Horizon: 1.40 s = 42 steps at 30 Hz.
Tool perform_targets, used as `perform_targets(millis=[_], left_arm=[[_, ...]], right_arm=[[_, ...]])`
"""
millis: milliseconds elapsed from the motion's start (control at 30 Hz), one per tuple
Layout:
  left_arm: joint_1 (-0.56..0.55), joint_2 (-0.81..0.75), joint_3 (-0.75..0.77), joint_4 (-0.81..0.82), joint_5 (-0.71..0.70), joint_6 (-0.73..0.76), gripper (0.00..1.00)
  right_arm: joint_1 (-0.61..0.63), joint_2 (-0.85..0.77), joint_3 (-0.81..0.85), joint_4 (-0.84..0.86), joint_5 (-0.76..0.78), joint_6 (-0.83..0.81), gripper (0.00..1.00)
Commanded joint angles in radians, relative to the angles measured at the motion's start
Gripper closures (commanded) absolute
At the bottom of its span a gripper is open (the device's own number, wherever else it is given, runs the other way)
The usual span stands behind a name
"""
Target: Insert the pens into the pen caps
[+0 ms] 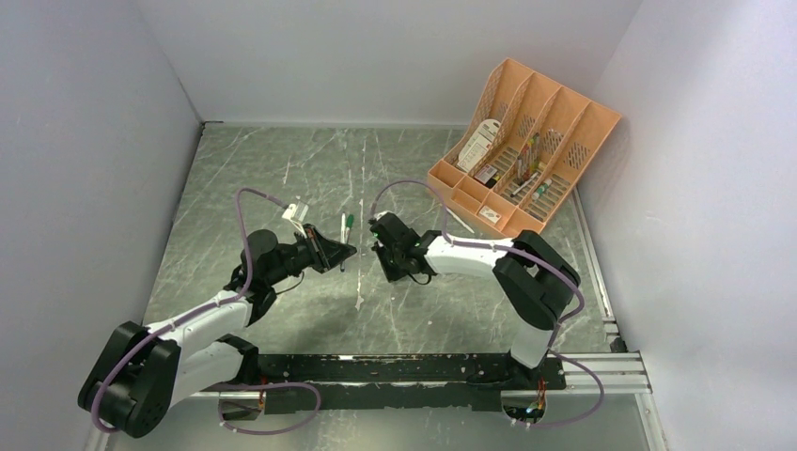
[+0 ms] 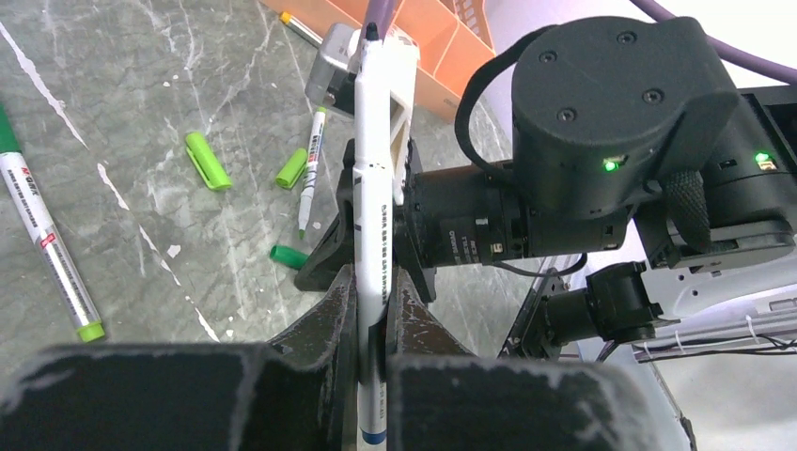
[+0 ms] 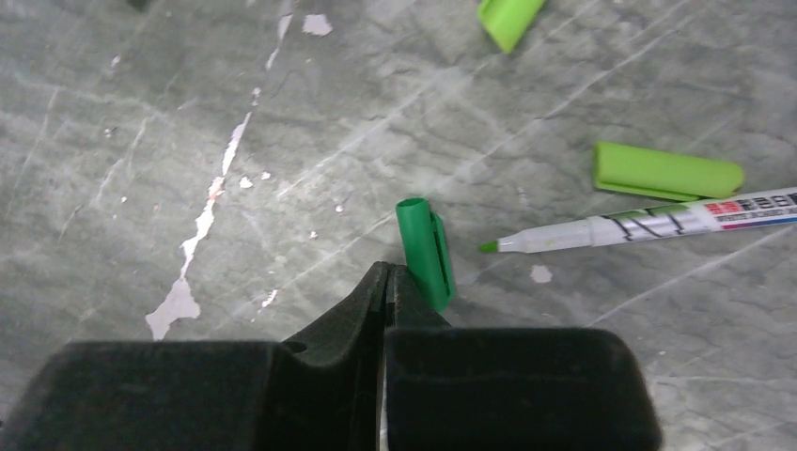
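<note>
My left gripper is shut on a white pen that sticks out forward, dark tip towards the back of the table. My right gripper is shut with nothing between its fingers, low over the table. A dark green pen cap lies on the table just beside its right finger. Two light green pen caps lie further off. Next to them lies an uncapped pen with a green tip. In the top view both grippers face each other at mid-table.
A longer capped pen lies to the left on the grey marbled table. The orange organizer with mixed stationery stands at the back right, a thin white stick in front of it. White walls close in the sides.
</note>
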Motion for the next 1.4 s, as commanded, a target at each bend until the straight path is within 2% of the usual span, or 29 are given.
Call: perform_targets(millis=[0,300,567,833,1367], left_arm=[[0.008,-0.015,0.021,-0.001,-0.016,0.017,0.93],[0.007,-0.022,0.022,-0.011,-0.020,0.020,0.93],[0.007,-0.009,0.020,0.004,-0.018,0.014,0.93],[0.007,0.005,0.024,0.014,-0.010,0.013,0.93],[0.008,0.022,0.042,-0.012,-0.022,0.029,0.93]], right_arm=[[-0.032,-0.004,0.006,-0.036,0.022,-0.016,1.00],[-0.058,0.000,0.055,-0.082,0.025,-0.036,1.00],[-0.069,-0.037,-0.039,-0.064,0.013,-0.024,1.00],[-0.107,-0.033,-0.056,-0.037,0.000,-0.028,1.00],[-0.173,0.084,0.116,-0.021,-0.019,-0.108,0.98]])
